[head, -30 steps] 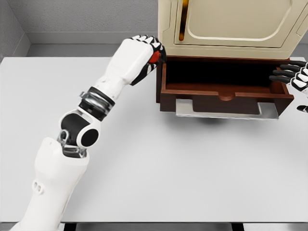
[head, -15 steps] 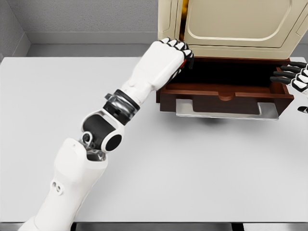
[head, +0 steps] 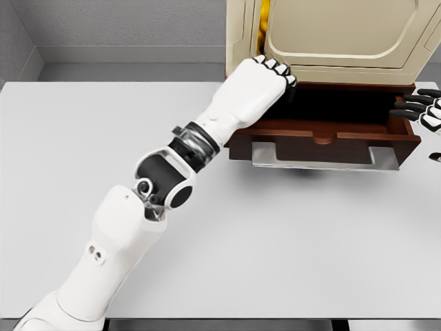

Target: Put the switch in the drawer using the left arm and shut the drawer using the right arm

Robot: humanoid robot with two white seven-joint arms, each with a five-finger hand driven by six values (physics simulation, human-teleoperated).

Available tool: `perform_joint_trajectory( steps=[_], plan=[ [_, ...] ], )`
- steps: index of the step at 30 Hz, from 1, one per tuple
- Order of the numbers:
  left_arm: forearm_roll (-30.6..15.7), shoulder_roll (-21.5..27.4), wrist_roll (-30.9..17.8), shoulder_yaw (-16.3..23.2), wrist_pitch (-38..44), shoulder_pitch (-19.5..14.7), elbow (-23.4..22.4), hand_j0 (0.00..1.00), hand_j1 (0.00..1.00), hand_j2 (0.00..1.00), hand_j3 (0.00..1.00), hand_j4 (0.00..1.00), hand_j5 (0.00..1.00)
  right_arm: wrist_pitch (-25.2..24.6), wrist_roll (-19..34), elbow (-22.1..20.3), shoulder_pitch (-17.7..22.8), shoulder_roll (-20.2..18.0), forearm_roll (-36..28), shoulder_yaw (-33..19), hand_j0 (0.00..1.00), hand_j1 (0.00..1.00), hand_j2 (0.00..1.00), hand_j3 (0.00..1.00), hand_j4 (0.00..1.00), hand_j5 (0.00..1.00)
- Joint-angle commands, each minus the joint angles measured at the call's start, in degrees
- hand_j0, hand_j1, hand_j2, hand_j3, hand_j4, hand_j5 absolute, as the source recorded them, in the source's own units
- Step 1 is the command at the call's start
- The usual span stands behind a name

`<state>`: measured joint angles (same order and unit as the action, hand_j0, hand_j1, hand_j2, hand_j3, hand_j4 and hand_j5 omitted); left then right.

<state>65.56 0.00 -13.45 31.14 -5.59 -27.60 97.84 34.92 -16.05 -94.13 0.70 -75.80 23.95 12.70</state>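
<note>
Left robot hand (head: 265,79), fist clenched, hovers over the open drawer (head: 324,131); the switch is hidden. Next, I judge: release inside. Right robot hand (head: 422,110) waits, fingers spread.

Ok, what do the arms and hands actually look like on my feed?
The left arm has glossy white shells, a black ball elbow, a grey metallic ring just above it and two small holes in the upper shell. Left hand is white with black finger joints; right hand likewise.

No readable text anywhere — no labels, brands or numbers on the cabinet (head: 331,34), drawer (head: 324,131), arm (head: 131,227) or counter (head: 275,241) — all surfaces plain.
</note>
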Motion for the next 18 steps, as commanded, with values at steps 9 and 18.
perform_joint_trajectory(
  steps=[9, 18],
  plan=[
    [1.07, 0.00, 0.09, 1.65, 0.14, -1.93, -2.74, 0.67, 0.67, 0.67, 0.67, 0.67, 0.67, 0.08, -0.03, 0.09, 0.00, -0.14, -0.39, -0.04, 1.00, 1.00, 1.00, 1.00, 1.00, 1.00],
    [1.07, 0.00, 0.18, 2.61, 0.14, -1.85, 0.07, 0.85, 0.85, 0.85, 0.85, 0.85, 0.85, 0.08, -0.03, 0.18, 0.00, -0.14, -0.39, -0.04, 1.00, 1.00, 1.00, 1.00, 1.00, 1.00]
  ],
)
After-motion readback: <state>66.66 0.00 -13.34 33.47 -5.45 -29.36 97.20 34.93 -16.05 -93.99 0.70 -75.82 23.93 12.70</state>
